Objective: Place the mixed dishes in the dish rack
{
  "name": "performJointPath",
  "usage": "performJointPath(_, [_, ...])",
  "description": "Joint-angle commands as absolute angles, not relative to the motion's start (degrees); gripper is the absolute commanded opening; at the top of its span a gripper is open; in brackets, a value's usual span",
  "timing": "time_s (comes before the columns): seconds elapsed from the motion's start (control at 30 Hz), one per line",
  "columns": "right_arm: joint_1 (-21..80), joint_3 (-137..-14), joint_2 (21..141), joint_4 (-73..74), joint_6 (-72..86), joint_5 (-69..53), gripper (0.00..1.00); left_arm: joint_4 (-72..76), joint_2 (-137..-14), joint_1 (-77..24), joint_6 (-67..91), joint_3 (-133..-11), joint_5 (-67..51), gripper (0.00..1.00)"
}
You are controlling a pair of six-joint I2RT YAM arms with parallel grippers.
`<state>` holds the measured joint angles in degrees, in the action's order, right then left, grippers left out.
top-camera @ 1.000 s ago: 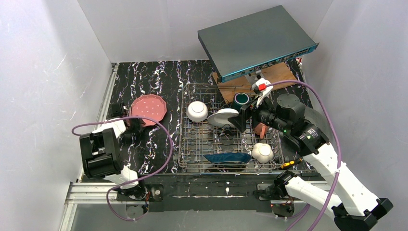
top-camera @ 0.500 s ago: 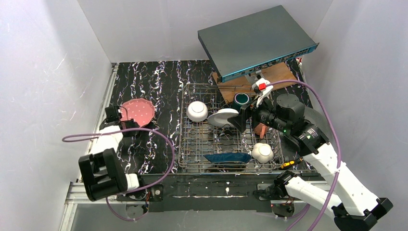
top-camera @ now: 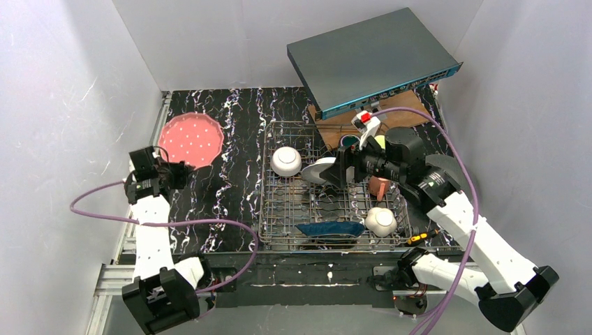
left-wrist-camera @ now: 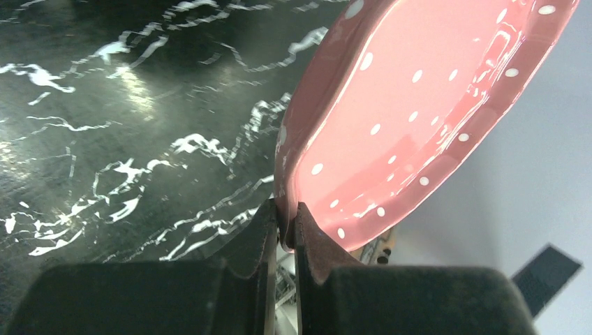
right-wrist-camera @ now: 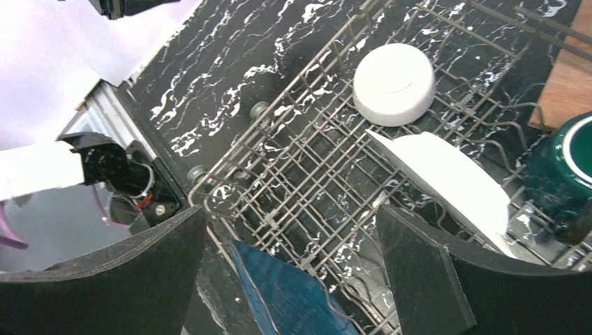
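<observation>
The left claw (left-wrist-camera: pixel 283 230) is clenched tight on the rim of the pink dotted plate (left-wrist-camera: pixel 419 118). The plate is up in the air, tipped, over the far left corner of the surface (top-camera: pixel 237 125). Only the thin edge is pinched, so I think the plate could slip or swing. The good way is to go slow, carry it sideways to the rack (top-camera: pixel 264 209) and turn it so it stands on its edge. Then it should go down between two upright wires in the left part of the rack, where there looks to be room. The claw should let go only when the plate rests on the wires and does not wobble. It should stay away from the white bowl (top-camera: pixel 286 161), which sits upside down near the far left corner of the rack. The rack stands on the surface, from the middle toward the right edge. Inside it there is also a white plate (top-camera: pixel 322 169) leaning next to that bowl. A dark blue plate (top-camera: pixel 330 229) lies along the near side, another white bowl (top-camera: pixel 380 220) is at the near right corner, and a pink-orange mug (top-camera: pixel 380 187) is by the right side. A dark green mug (right-wrist-camera: pixel 558 174) stands at the far side. I cannot tell if it is inside the rack or just behind it. The right claw (right-wrist-camera: pixel 290 244) is spread wide with nothing in it and hangs over the middle of the rack, close to the white plate. It would be best for it to move off so the arms do not bump.
</observation>
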<state>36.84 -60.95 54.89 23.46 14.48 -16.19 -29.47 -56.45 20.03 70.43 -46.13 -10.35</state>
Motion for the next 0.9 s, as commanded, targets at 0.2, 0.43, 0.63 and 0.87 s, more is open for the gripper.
performJointPath(0.2, [37.2,-64.7,58.1,14.7,26.4,-22.5,0.98,-19.5,-53.8,14.1,53.0,-63.5,-32.8,0.00])
performJointPath(0.43, [38.1,-70.1,64.9,10.0,35.1,-25.8,0.98,-17.0,-51.7,8.3,48.8,-62.1,-42.5,0.00])
performJointPath(0.63, [41.8,-75.6,70.1,6.6,40.7,-20.6,0.98,-15.8,-49.1,2.0,49.6,-59.4,-43.7,0.00])
performJointPath(0.87, [42.5,-77.8,72.9,6.7,41.2,-19.4,0.89,-18.6,-46.9,-5.5,46.8,-56.5,-40.3,0.00])
